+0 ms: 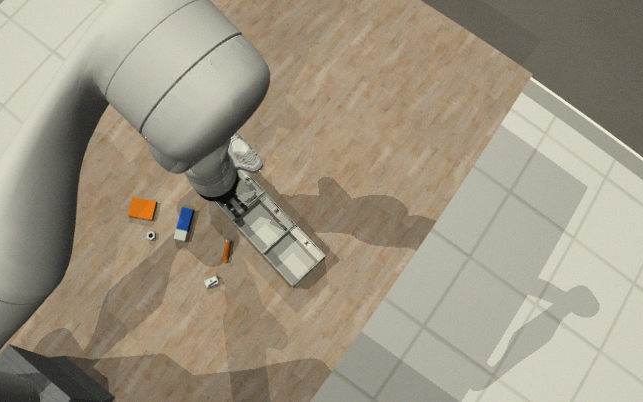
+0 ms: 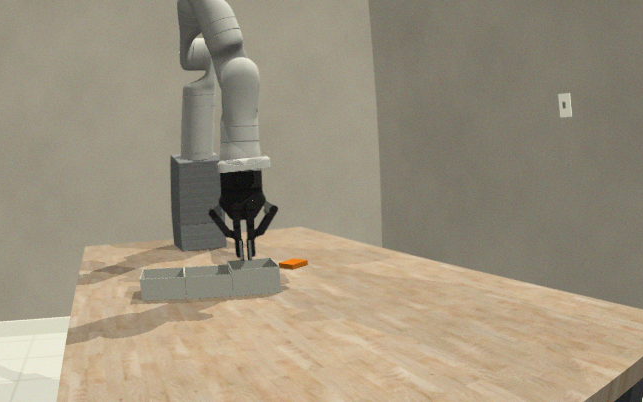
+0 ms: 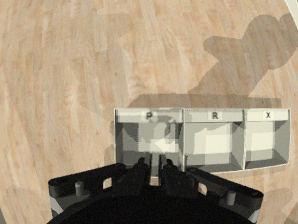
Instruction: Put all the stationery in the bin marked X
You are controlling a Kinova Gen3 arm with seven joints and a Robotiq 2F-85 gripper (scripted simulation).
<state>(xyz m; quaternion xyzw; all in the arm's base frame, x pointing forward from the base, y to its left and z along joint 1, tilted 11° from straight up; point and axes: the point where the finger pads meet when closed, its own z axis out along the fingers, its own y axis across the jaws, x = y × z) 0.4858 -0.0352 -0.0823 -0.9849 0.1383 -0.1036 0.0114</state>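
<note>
Three joined grey bins stand on the table. The bin marked X (image 1: 307,243) (image 2: 163,289) (image 3: 268,115) is at one end and looks empty. A blue-and-white eraser (image 1: 184,224), a short orange stick (image 1: 226,251) and a small silver sharpener (image 1: 211,282) lie on the table beside the bins. An orange block (image 1: 142,208) (image 2: 293,264) and a small ring-shaped nut (image 1: 151,235) lie farther off. My gripper (image 1: 239,209) (image 2: 245,256) (image 3: 155,162) is shut but for a narrow gap, with nothing seen between the fingers. It hangs over the near side of bin P, pointing down.
Bin P (image 2: 256,281) (image 3: 149,116) is at the other end and bin R (image 1: 276,211) (image 2: 208,286) (image 3: 215,116) is in the middle. The arm hides part of bin P in the top view. The wooden table (image 1: 414,125) (image 2: 364,320) has its edge beyond bin X.
</note>
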